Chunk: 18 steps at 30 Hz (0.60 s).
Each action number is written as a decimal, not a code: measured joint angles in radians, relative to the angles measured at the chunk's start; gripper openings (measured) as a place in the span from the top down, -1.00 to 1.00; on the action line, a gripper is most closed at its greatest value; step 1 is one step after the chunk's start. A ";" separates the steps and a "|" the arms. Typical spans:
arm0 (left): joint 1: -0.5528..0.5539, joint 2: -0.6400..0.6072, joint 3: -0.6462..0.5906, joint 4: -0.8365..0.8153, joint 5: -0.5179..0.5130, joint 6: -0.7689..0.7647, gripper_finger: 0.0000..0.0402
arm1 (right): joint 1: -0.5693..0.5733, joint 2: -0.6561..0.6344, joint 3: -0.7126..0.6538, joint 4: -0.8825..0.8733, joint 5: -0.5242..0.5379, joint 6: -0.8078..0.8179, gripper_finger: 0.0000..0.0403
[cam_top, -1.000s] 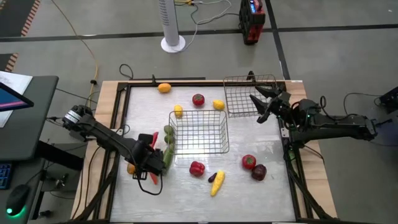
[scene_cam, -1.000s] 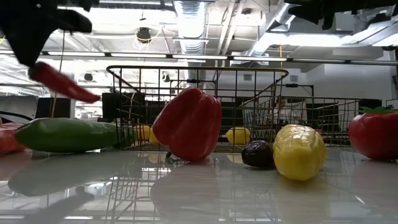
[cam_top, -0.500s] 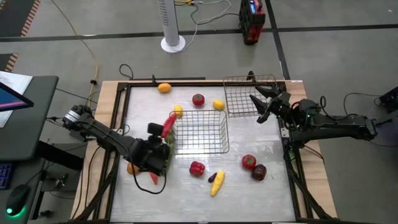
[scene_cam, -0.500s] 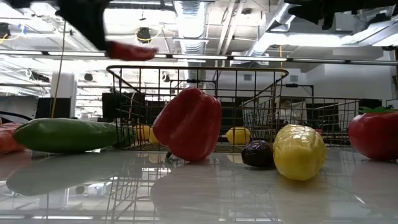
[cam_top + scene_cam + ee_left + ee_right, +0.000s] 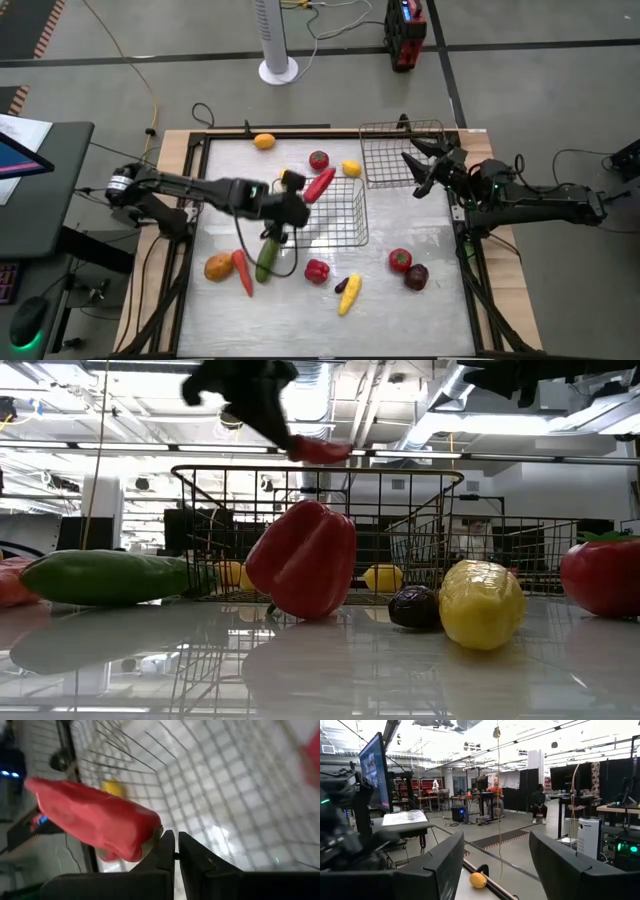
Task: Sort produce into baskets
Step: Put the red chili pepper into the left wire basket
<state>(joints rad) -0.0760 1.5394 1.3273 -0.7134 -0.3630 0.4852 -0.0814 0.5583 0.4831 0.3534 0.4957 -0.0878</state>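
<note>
Red pepper (image 5: 319,184) clamped in left pincer (image 5: 296,188) over central basket (image 5: 352,236); right pincer (image 5: 425,163) spread wide, idle.

Pale table (image 5: 420,305) carries two wire baskets (image 5: 320,212) and scattered produce (image 5: 349,293)

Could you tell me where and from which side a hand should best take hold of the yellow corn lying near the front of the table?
My suggestion: grip the yellow corn across its middle, coming straight down from above. It lies flat on the table and is elongated, so fingers should close across the narrow width. The small dark-purple piece touches its far end, so stay clear of that end.
</note>
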 joint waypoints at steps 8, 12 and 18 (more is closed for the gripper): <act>0.154 0.000 0.000 0.312 0.275 0.079 1.00 | 0.006 0.000 0.000 -0.027 0.000 0.014 -0.26; 0.194 0.000 0.000 0.371 0.315 0.074 1.00 | 0.015 -0.003 0.000 -0.054 0.001 0.020 -0.26; 0.209 0.000 0.000 0.314 0.393 -0.015 1.00 | 0.041 -0.003 0.000 -0.057 0.001 0.035 -0.26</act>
<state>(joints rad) 0.1331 1.5394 1.3273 -0.3989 0.0300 0.4700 -0.0407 0.5552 0.4835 0.2968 0.4965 -0.0525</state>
